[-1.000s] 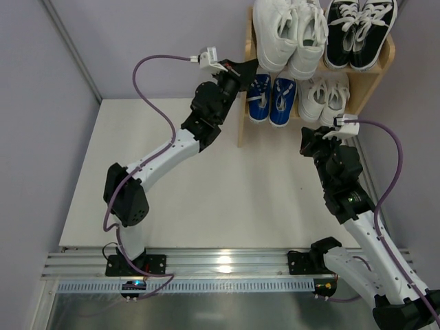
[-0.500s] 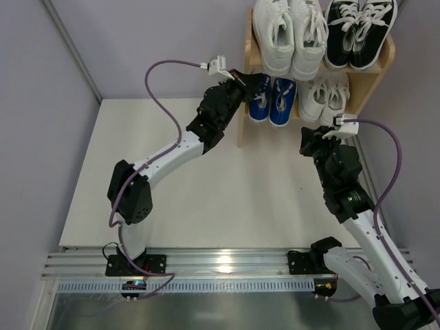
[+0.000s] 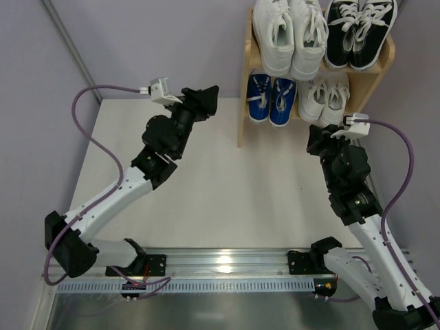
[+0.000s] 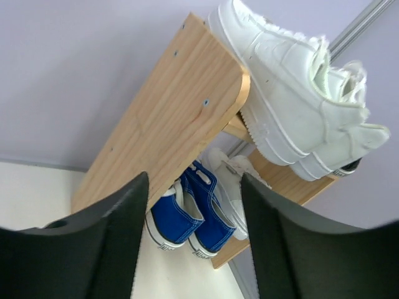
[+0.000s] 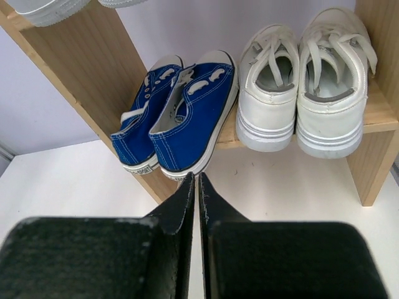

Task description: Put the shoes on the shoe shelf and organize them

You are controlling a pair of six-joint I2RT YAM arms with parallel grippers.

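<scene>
The shoe shelf (image 3: 242, 130) stands at the table's far right with four pairs of shoes on it. White low-tops (image 3: 289, 34) and black sneakers (image 3: 359, 27) fill the top tier. The blue pair (image 3: 271, 100) and small white lace-ups (image 3: 323, 96) sit on the lower tier. My left gripper (image 3: 203, 96) hangs open and empty left of the shelf's side panel (image 4: 168, 118), apart from it; its view shows the blue pair (image 4: 187, 215) and the white low-tops (image 4: 293, 93). My right gripper (image 5: 198, 179) is shut on nothing, just in front of the lace-ups (image 5: 305, 87).
The white tabletop (image 3: 206, 179) stretches left of the shelf to a grey wall. An aluminium rail (image 3: 227, 265) with both arm bases runs along the near edge. Purple cables (image 3: 89, 137) loop off each wrist.
My left arm has swung back and to the left, away from the shelf's lower tier, and its jaws have opened. The right arm has shifted only slightly.
</scene>
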